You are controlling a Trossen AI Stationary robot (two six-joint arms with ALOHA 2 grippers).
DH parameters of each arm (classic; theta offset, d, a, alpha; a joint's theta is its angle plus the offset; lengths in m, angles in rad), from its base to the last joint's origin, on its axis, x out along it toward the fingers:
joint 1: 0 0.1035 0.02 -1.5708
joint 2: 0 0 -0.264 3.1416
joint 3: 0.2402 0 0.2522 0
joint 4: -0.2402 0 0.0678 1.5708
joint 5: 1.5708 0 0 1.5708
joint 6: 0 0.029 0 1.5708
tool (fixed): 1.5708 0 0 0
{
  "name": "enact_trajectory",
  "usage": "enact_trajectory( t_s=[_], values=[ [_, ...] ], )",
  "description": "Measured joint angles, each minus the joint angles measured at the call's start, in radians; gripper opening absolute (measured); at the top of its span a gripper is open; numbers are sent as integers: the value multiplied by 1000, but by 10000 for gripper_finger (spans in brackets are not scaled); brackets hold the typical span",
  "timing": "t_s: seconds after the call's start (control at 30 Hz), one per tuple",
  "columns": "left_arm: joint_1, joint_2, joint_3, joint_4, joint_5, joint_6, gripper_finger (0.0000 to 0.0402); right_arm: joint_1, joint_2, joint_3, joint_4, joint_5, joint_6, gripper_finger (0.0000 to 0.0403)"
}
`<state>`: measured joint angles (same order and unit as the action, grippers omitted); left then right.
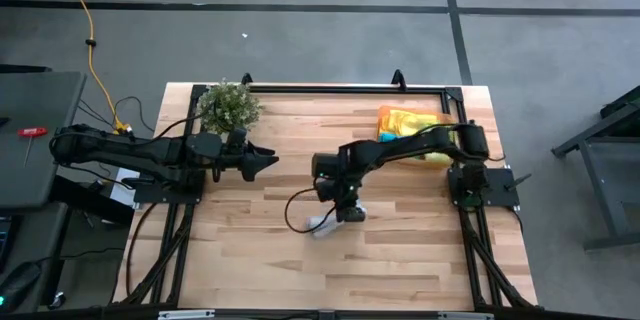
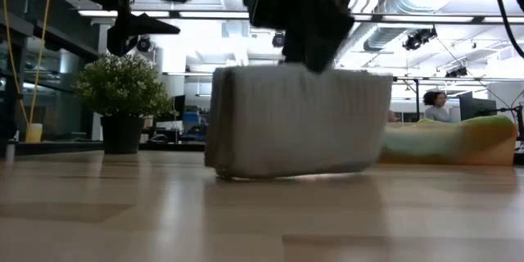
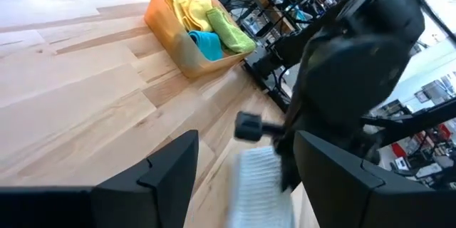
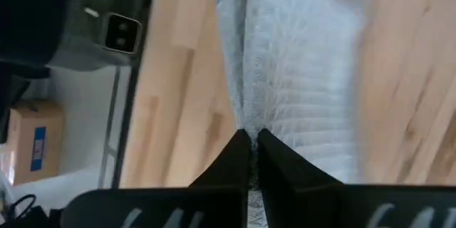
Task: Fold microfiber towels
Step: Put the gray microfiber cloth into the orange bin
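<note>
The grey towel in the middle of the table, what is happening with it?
The right gripper is shut on the grey towel, pinching its upper edge so that it hangs doubled over, with its lower edge at the table. The left gripper waits open near the plant, holding nothing. Other towels, yellow, blue and green, lie in the orange tray at the far right of the table.

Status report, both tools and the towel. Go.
Right tool shut on pale grey towel, mid-table. Left tool open, waiting near plant. Nothing in the way.
</note>
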<state>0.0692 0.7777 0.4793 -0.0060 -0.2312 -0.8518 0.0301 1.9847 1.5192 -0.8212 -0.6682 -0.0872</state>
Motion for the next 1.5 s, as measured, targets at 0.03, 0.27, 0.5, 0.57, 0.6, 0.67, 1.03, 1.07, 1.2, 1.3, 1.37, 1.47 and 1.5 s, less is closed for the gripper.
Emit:
enact_trajectory(
  t_s=[0.03, 0.27, 0.5, 0.57, 0.6, 0.67, 1.03, 1.07, 1.2, 1.3, 1.37, 1.47, 1.5],
  values=[
    [0, 0, 0, 2, 0, 2, 223, -6, -19, 0, -9, -7, 0, 0],
    [0, 0, 0, 4, -12, 1, 223, -82, -159, 2, -98, -174, 53, 0],
    [1, 0, 0, 5, -15, 0, 223, -189, -282, 2, -261, -233, 58, 0],
    [1, 0, 0, 6, -15, 0, 223, -221, -318, 2, -291, -230, 61, 0],
    [1, 0, 0, 6, -15, 0, 223, -237, -335, 3, -307, -230, 63, 0],
    [1, 0, 0, 7, -15, 0, 223, -265, -368, 3, -350, -223, 65, 0],
    [1, 0, 0, 11, -15, -9, 223, -407, -581, -70, -523, -116, 47, 0],
    [1, 0, 0, 11, -15, -9, 223, -421, -617, -117, -514, -103, 61, 0],
    [2, 0, 0, 11, -15, -29, 223, -492, -773, -316, -481, -66, 87, 0],
    [2, 0, 0, 12, -19, -35, 223, -570, -865, -408, -456, -43, 80, 0],
    [2, 0, 0, 12, -19, -35, 223, -631, -900, -443, -441, -22, 58, 0],
    [2, 0, 0, 12, -19, -42, 223, -729, -914, -459, -395, 13, 26, 0],
    [2, 0, 0, 12, -19, -53, 223, -760, -910, -460, -375, 31, 14, 0]
  ],
)
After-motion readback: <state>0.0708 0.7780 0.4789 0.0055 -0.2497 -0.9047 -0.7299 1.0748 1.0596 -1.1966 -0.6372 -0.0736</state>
